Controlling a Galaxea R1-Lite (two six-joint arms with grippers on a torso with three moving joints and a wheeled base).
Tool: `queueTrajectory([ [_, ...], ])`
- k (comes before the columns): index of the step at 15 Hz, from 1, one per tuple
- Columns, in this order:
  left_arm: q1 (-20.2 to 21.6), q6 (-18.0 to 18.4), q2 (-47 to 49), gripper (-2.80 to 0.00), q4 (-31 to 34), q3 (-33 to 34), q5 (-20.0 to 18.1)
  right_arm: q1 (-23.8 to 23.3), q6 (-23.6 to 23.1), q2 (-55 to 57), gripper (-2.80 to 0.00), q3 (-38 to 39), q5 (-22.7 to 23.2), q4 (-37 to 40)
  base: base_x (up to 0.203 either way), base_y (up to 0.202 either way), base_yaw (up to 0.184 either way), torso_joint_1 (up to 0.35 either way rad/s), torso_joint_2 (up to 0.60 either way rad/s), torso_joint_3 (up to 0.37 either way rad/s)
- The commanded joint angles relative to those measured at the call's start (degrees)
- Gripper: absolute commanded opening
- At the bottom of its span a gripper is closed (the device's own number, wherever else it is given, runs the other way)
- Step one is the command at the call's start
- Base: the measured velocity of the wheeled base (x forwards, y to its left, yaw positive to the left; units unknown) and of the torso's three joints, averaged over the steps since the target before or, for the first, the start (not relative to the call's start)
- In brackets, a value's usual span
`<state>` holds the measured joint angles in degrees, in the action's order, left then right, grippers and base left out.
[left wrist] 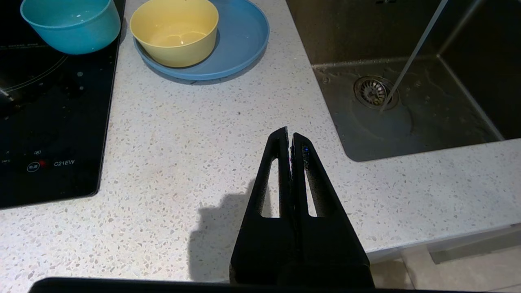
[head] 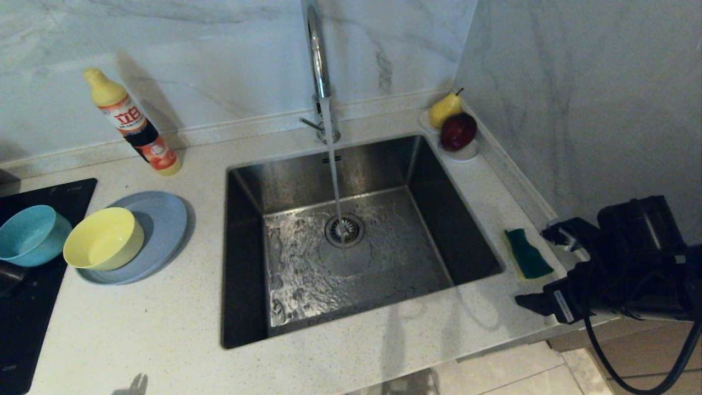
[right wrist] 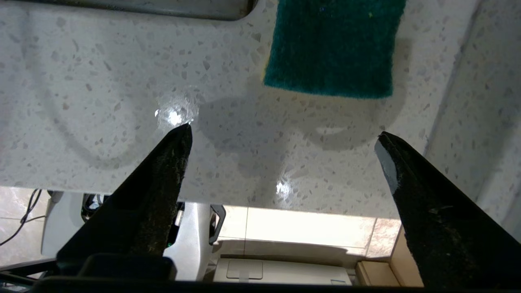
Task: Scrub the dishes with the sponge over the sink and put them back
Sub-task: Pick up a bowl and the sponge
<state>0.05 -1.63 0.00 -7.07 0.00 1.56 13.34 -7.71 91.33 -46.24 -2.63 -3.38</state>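
Note:
The sponge [head: 527, 253], green face up, lies on the counter right of the sink [head: 455, 230]. My right gripper [head: 531, 266] hovers open just short of the sponge [right wrist: 333, 49], near the counter's front edge, its fingers spread wider than the sponge; in the right wrist view the gripper [right wrist: 281, 133] has nothing between them. The yellow bowl [head: 103, 238] sits on the grey-blue plate [head: 164, 219] left of the sink. The teal bowl [head: 30, 235] stands on the black hob. My left gripper [left wrist: 290, 132] is shut and empty over the counter in front of the plate [left wrist: 244, 36].
Water runs from the chrome tap [head: 318, 66] onto the drain strainer [head: 344, 229]. A detergent bottle [head: 131, 123] stands at the back left. A white saucer [head: 466, 151] with a pear and an apple sits in the back right corner. A marble wall [head: 576, 109] closes the right side.

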Motion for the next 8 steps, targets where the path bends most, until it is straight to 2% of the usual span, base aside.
queueTrajectory([
  [1, 0.0, 0.0, 0.1, -2.8, 0.0, 2.3, 0.0, -0.1, -0.1, 0.9, 0.0, -0.5, 0.0, 0.0, 0.0, 0.0, 0.0, 0.0, 0.0, 0.0],
  [8, 0.0, 0.0, 0.1, -2.8, 0.0, 2.3, 0.0, -0.2, -0.3, 3.1, 0.0, -0.5, -0.3, -3.7, 0.0, 0.0, 0.0, 0.0, 0.0, 0.0],
])
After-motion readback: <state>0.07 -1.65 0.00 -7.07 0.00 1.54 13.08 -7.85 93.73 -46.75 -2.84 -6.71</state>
